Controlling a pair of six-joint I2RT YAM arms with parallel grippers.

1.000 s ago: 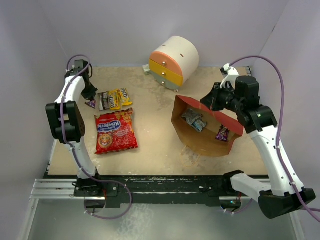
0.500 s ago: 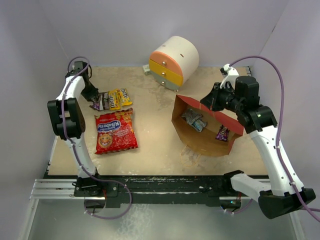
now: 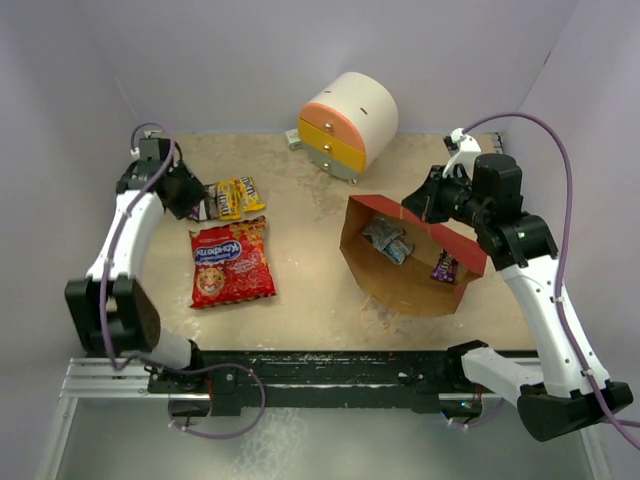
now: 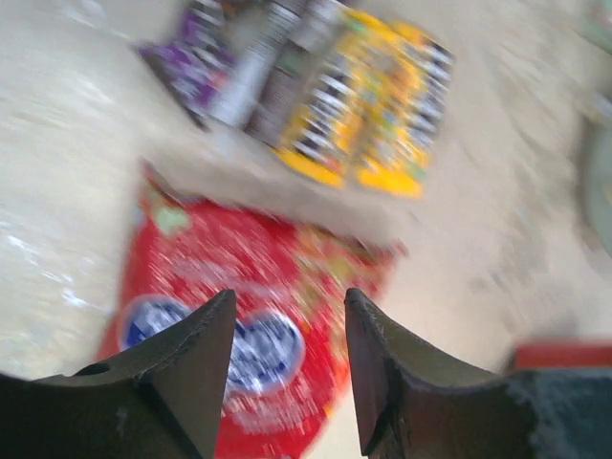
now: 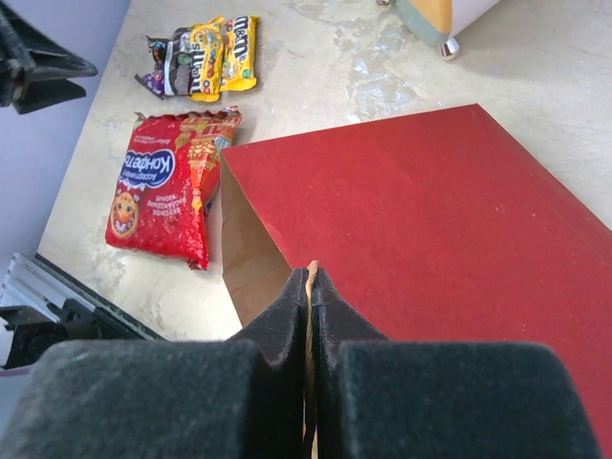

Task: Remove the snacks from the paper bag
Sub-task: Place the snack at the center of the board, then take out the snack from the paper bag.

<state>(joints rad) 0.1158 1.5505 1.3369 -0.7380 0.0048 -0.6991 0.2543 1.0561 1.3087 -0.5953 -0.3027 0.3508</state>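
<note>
The paper bag point(image 3: 372, 270) lies on its side, mouth facing the front, red outside point(image 5: 430, 220). My right gripper point(image 3: 421, 206) point(image 5: 311, 274) is shut on its thin string handle at the upper edge. Inside lie a silver foil packet point(image 3: 388, 238) and a purple packet point(image 3: 445, 265). The red crisp packet point(image 3: 232, 262) point(image 4: 249, 325) point(image 5: 167, 186) lies flat at the left. Behind it sit the yellow, brown and purple candy packets point(image 3: 228, 198) point(image 4: 316, 96) point(image 5: 206, 57). My left gripper point(image 3: 185, 190) point(image 4: 287, 298) hangs open and empty just above them.
A round white cabinet point(image 3: 348, 122) with orange and yellow drawers stands at the back centre, its foot point(image 5: 448, 48) just beyond the bag. Purple walls close in the table on the left, back and right.
My left gripper has opened and lifted away from the candy packets, its arm swinging toward the near left. The right gripper keeps hold of the handle; the bag has barely moved.
</note>
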